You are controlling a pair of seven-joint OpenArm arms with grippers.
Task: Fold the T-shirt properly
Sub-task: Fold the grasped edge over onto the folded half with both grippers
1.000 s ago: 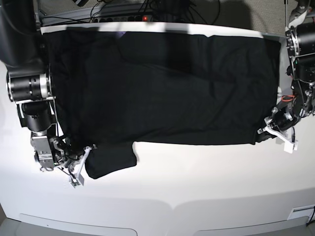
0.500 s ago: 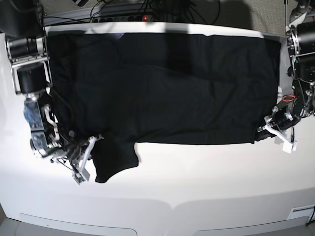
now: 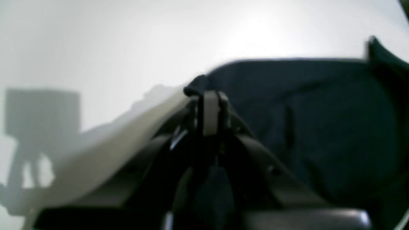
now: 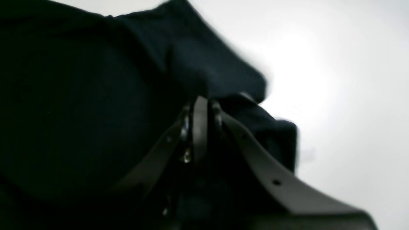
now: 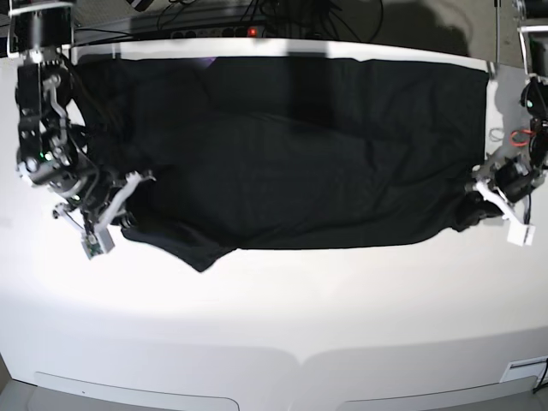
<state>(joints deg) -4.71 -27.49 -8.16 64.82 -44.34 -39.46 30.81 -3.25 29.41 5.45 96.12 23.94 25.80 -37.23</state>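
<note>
Your T-shirt (image 5: 291, 154) lies spread across the far half of the counter (image 5: 282, 325), reaching nearly from its left edge to its right edge, with no finished fold showing. Your left gripper (image 5: 490, 190) is clenched on the hem corner by the right edge, and your right gripper (image 5: 116, 208) pinches the shoulder by the left edge. Judging from this, you are only at the first lengthwise fold; everything after it is left.

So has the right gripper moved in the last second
Yes. The right gripper, shut on the T-shirt, has moved up toward the table's far edge, dragging the sleeve with it.
</note>
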